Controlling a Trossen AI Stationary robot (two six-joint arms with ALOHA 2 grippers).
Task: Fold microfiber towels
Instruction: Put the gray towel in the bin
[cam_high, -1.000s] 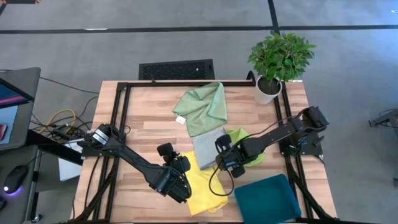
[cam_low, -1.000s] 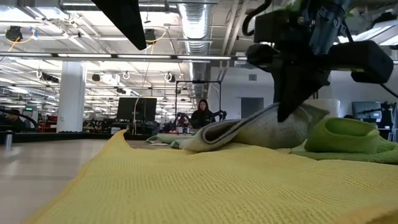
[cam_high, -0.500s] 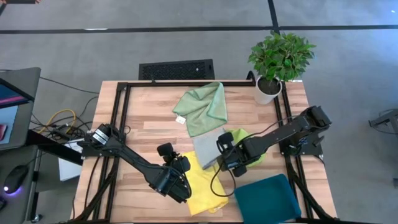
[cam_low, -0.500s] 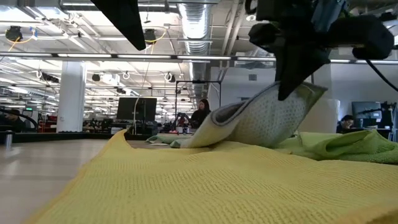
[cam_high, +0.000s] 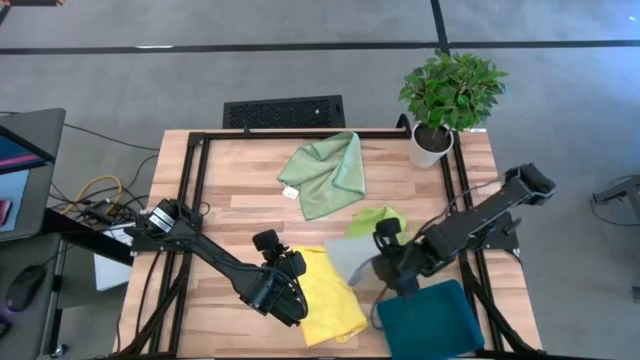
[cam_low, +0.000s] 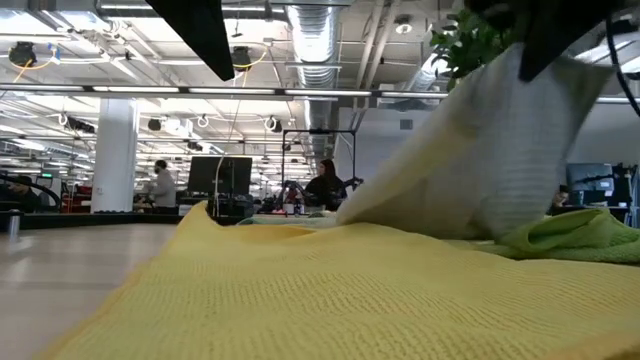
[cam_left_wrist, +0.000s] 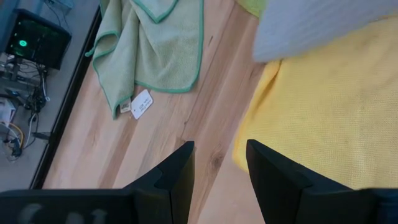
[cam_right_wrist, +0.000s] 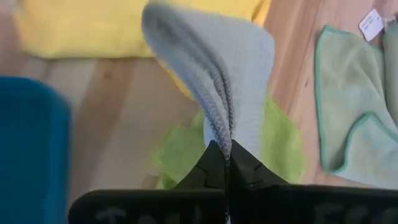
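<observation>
My right gripper (cam_high: 378, 262) is shut on the light grey-blue towel (cam_high: 350, 254) and holds it up near the table's middle right. Under it lie the bright yellow towel (cam_high: 325, 298), spread flat, and the crumpled lime green towel (cam_high: 381, 217). The sage green towel (cam_high: 326, 172) lies rumpled at the far middle, its white tag (cam_left_wrist: 141, 104) on the wood. My left gripper (cam_left_wrist: 219, 165) hovers open above the yellow towel's left edge (cam_left_wrist: 249, 146), with nothing between its fingers. My right gripper pinches a bunched edge of the grey-blue towel (cam_right_wrist: 219, 134) between its two fingers, several layers together. The fingers slant down from above. The towel hangs below them (cam_low: 490, 150), and its lower end rests on the yellow towel (cam_low: 380, 225).
A teal tray (cam_high: 430, 318) sits at the near right, just below my right gripper. A potted plant (cam_high: 448, 95) stands at the far right corner. Black frame rails (cam_high: 190, 190) run along the table's left, far and right sides. Bare wood lies at the far left.
My right gripper has risen and gone toward the table's right and near edges, staying shut on the grey-blue towel. The towel has been drawn up from lying low into a steep hanging sheet, its lower end still on the yellow towel.
</observation>
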